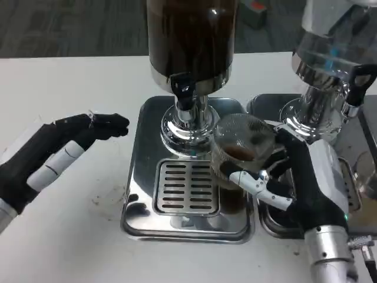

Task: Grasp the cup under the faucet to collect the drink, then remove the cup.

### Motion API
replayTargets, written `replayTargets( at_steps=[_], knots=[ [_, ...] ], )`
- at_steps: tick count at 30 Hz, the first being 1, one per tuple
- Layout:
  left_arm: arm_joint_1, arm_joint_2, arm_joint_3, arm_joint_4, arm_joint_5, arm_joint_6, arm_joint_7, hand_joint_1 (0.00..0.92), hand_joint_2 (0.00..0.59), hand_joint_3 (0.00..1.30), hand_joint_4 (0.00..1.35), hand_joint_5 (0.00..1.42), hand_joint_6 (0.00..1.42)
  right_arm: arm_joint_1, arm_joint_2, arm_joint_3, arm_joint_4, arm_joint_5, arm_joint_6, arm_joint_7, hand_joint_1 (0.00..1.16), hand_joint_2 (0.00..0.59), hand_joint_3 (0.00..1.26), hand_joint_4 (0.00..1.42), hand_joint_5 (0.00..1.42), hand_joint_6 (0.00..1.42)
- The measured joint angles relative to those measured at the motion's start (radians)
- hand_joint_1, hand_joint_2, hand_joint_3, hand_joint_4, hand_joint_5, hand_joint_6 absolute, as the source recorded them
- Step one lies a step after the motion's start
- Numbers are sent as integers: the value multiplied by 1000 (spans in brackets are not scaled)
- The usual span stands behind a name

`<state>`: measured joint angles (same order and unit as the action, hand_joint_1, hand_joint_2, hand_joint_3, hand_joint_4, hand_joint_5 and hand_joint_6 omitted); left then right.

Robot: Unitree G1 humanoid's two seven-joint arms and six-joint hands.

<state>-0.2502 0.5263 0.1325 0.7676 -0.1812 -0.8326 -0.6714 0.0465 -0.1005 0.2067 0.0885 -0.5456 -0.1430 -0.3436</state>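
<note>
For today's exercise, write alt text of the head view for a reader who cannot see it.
The right robot hand holds a clear cup with a little dark drink, over the steel drip tray and right of the dark dispenser's faucet. The left robot hand is held above the white table, holding nothing.

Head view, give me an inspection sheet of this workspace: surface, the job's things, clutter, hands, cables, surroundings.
Surface: white table, a few dark specks near the tray's left edge.
Job's things: clear cup with a little brown drink, held off to the right of the faucet of the dark drink dispenser; steel drip tray with a slotted grate below.
Clutter: second dispenser with clear liquid on its own tray, at right.
Hands: right hand holds the cup; left hand is held above the table, holding nothing.
Cables: a black cable with a metal connector at the right hand's wrist.
Surroundings: grey carpet floor beyond the table.
</note>
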Motion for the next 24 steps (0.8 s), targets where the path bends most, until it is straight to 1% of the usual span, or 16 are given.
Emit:
replayTargets(
  at_steps=[5, 7, 17, 19, 24],
  knots=[
    [1, -2, -8, 0, 28, -29, 1, 0, 140, 407, 376, 318, 296, 32, -12, -8, -38, 1, 17, 10, 702, 232, 526, 567, 702, 801],
    [5, -9, -15, 0, 34, -39, 1, 0, 140, 406, 374, 318, 296, 52, -19, -15, -66, 3, 21, 19, 703, 232, 526, 567, 702, 801],
    [51, -12, -25, -36, 39, -104, 14, 0, 144, 400, 357, 308, 285, 124, -30, -27, -165, 2, 45, 55, 705, 231, 526, 567, 703, 801],
    [64, -9, -25, -43, 40, -111, 16, 0, 144, 394, 353, 297, 282, 135, -30, -27, -185, 1, 49, 62, 705, 231, 526, 570, 706, 801],
    [99, 15, -25, -68, 59, -132, 27, 0, 137, 372, 326, 282, 264, 160, -34, -31, -223, 0, 56, 86, 706, 231, 526, 583, 710, 801]
  ],
)
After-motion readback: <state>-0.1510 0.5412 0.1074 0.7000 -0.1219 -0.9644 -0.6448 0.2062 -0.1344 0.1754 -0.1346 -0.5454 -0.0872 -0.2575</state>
